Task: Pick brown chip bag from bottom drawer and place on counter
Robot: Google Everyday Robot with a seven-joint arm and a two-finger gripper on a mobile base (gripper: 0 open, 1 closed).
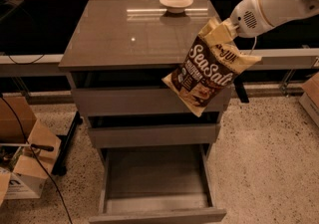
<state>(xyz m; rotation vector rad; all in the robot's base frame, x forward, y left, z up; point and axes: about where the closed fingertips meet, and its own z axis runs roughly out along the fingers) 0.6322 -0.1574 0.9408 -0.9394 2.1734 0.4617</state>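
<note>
The brown chip bag (205, 74), dark brown with cream-yellow ends and white "Sea Salt" lettering, hangs tilted in the air at the right front edge of the counter (114, 34). My gripper (228, 28) is shut on the bag's upper cream end, at the end of the white arm coming in from the upper right. The bag's lower end hangs in front of the upper drawer fronts. The bottom drawer (155, 180) is pulled open below, and its grey interior holds nothing.
A small cream bowl (176, 2) sits at the back of the counter. Cardboard boxes (22, 161) and cables lie on the floor at the left. Another box edge (311, 96) is at the far right. The floor is speckled terrazzo.
</note>
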